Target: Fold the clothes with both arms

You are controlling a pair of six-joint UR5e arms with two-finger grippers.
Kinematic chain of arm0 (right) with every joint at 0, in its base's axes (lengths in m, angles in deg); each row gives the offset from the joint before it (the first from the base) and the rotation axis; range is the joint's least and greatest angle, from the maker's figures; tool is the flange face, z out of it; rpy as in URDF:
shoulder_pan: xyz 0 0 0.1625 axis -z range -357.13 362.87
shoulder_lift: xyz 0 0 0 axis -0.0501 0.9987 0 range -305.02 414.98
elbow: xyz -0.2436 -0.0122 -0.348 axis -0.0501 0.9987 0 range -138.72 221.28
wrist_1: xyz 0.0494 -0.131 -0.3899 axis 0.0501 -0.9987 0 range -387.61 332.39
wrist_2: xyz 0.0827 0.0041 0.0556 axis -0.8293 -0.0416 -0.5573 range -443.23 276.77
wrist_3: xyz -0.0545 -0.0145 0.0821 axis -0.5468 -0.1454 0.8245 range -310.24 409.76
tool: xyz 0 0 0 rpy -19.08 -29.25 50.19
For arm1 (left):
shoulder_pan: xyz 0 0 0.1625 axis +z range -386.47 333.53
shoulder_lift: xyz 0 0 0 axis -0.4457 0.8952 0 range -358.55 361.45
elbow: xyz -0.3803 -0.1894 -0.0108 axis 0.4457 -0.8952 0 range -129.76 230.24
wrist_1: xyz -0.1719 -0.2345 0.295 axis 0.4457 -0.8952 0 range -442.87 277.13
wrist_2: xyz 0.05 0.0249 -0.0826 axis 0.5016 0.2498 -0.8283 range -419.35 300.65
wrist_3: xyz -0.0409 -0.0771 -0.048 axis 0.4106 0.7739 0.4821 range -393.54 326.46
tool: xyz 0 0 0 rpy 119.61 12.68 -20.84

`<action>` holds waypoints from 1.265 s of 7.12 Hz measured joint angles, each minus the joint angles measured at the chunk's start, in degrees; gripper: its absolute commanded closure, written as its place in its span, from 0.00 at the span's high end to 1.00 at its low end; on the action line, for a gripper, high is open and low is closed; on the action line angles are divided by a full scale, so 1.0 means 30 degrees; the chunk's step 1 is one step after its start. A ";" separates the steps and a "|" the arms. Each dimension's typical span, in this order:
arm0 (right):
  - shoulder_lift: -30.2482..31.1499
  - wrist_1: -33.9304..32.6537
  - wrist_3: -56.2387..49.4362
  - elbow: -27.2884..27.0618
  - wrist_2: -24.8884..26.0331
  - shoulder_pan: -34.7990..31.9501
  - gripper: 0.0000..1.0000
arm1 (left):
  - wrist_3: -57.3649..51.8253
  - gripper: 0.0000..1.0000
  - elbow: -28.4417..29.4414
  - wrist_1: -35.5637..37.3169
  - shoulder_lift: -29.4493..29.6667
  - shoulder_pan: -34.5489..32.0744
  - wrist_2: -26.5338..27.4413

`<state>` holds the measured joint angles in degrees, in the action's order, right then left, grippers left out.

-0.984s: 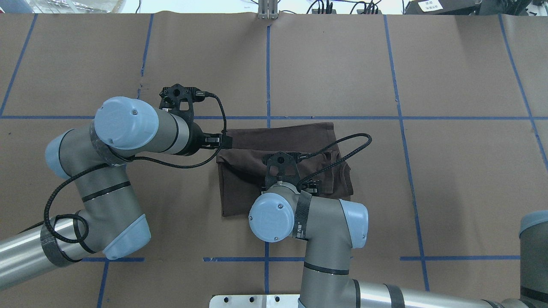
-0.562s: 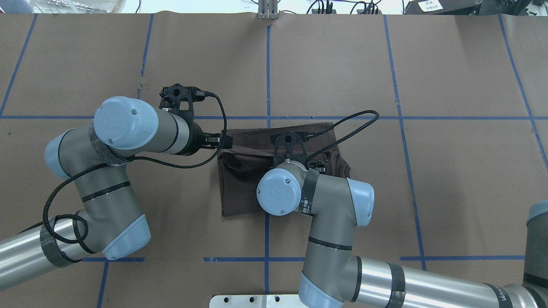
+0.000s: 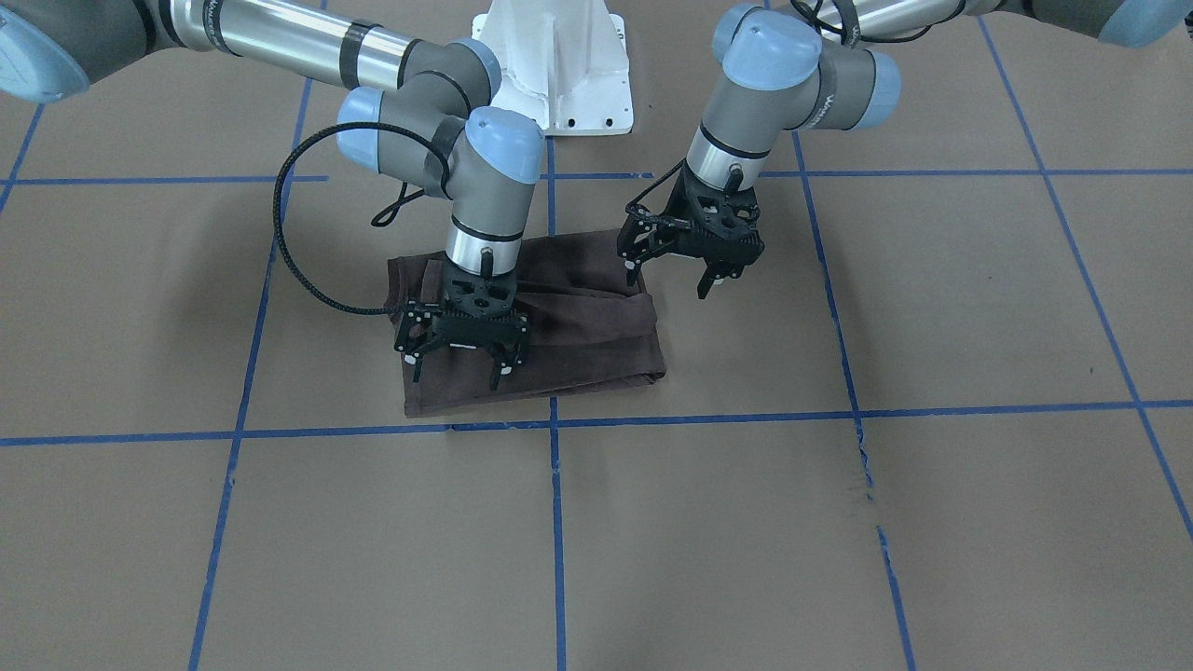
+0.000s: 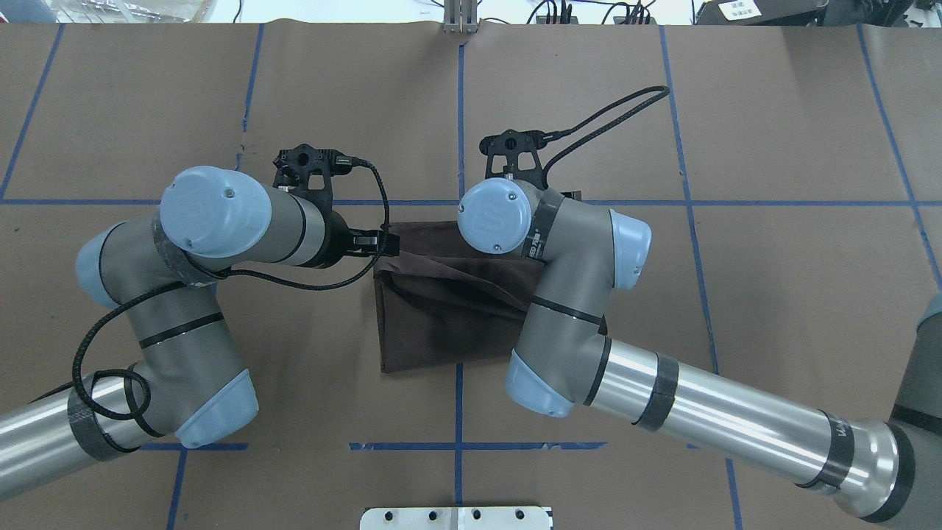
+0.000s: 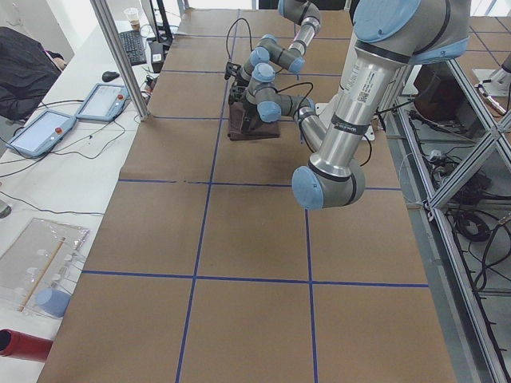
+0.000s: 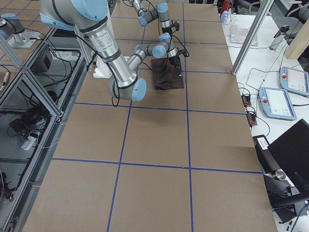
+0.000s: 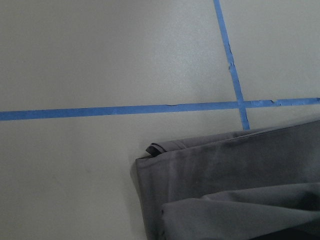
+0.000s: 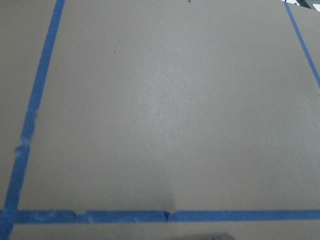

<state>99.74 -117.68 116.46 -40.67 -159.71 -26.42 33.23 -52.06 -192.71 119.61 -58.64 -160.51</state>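
Two arms, left arm [image 4: 184, 331] and right arm [image 4: 736, 421], reach from the near edge to one folded T-shirt [image 3: 596, 326] at the tabletop's [image 3: 839, 522] middle, well apart from every edge, open room all around. The left gripper [image 3: 667, 281], jaws wide and empty, hangs beside its left edge; the right gripper [image 3: 457, 373], equally wide, empty, hovers over its far edge.
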 measured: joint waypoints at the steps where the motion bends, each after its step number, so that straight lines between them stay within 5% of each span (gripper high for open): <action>1: -0.0250 0.0845 -0.0295 0.0459 -0.0783 -0.0516 1.00 | 0.0367 1.00 0.0073 0.0000 0.0042 0.0092 0.0006; 2: -0.0323 0.1188 -0.0562 0.0432 -0.1899 -0.1044 1.00 | 0.1081 1.00 0.0244 -0.0057 0.0120 0.0220 0.0019; 4: -0.0167 0.1328 -0.1211 -0.0248 -0.3617 -0.1929 1.00 | 0.3575 0.60 0.1004 -0.1423 0.0047 0.0795 0.0110; 6: -0.0056 0.1341 -0.1356 -0.0561 -0.3947 -0.2157 1.00 | 0.6208 0.52 0.1999 -0.3435 -0.0013 0.1175 0.0214; 7: -0.0047 0.1341 -0.1366 -0.0590 -0.3969 -0.2173 1.00 | 0.6613 0.33 0.2176 -0.3743 -0.0028 0.1224 0.0227; 8: -0.0041 0.1342 -0.1369 -0.0598 -0.3977 -0.2183 1.00 | 0.6758 0.00 0.2267 -0.3855 -0.0029 0.1246 0.0232; 9: -0.0041 0.1342 -0.1371 -0.0603 -0.3979 -0.2186 1.00 | 0.6800 0.00 0.2288 -0.3888 -0.0021 0.1254 0.0233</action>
<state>99.62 -113.66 112.34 -42.48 -171.65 -32.98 53.63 -45.20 -204.37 119.55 -54.88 -159.81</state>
